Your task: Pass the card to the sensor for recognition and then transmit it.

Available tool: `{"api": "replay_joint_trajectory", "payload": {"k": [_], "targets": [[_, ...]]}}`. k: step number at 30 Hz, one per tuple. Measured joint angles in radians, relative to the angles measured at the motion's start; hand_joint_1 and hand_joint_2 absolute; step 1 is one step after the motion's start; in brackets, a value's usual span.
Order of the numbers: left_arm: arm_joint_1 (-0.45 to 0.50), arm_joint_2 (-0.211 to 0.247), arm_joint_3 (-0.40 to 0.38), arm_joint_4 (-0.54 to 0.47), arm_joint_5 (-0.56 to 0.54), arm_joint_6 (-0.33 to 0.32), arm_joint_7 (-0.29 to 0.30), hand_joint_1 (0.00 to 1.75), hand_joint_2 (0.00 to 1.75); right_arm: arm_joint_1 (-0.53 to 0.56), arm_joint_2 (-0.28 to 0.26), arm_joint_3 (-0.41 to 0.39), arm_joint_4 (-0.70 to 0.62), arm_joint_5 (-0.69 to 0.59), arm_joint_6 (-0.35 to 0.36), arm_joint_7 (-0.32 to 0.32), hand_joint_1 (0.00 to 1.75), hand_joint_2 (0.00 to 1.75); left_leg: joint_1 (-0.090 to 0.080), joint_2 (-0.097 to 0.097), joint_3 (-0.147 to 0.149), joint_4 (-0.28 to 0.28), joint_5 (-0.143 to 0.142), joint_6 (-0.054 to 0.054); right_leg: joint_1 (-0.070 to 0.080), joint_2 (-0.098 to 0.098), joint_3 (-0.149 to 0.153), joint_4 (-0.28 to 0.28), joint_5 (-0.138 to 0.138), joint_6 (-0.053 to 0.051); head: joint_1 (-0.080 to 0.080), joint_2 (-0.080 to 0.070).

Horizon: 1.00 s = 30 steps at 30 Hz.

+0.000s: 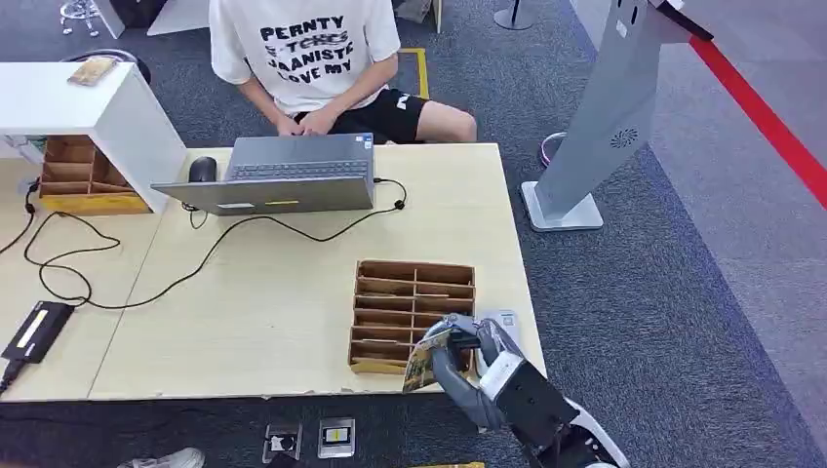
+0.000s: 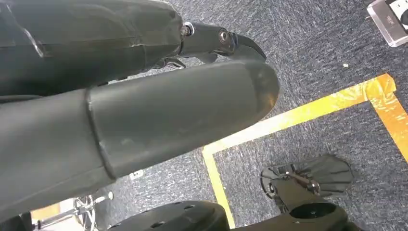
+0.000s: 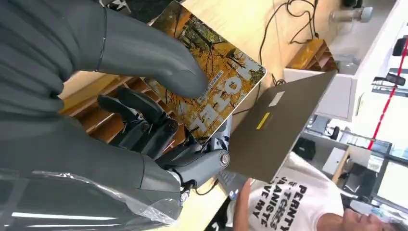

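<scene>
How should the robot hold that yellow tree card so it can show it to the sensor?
Best by one short edge, as the right hand does now: thumb on the printed face, fingers behind. The card is thin and flat, so pinching an end leaves most of it sticking out free.

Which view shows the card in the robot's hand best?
The right wrist view: the card appears large, its autumn-leaf print and lettering readable, pinched by the right hand. The head view shows it small and partly edge-on beside the wooden tray. The left wrist view faces the floor.
</scene>
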State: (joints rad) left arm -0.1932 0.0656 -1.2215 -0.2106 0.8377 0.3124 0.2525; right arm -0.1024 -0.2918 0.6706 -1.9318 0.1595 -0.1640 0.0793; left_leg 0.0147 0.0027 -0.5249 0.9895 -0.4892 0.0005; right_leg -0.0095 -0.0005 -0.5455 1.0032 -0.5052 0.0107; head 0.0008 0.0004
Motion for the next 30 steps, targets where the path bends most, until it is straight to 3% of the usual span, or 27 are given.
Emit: {"api": "replay_joint_trajectory", "payload": {"k": [30], "targets": [[-0.001,0.0,0.0,0.0,-0.004,-0.006,0.0,0.0,0.0,0.003,0.0,0.0,0.0,0.004,0.003,0.007,1.75,1.75,0.0,0.0,0.0,0.0,0.0,0.0,0.0,0.0,0.0,0.0,0.0,0.0,0.0,0.0]]}}
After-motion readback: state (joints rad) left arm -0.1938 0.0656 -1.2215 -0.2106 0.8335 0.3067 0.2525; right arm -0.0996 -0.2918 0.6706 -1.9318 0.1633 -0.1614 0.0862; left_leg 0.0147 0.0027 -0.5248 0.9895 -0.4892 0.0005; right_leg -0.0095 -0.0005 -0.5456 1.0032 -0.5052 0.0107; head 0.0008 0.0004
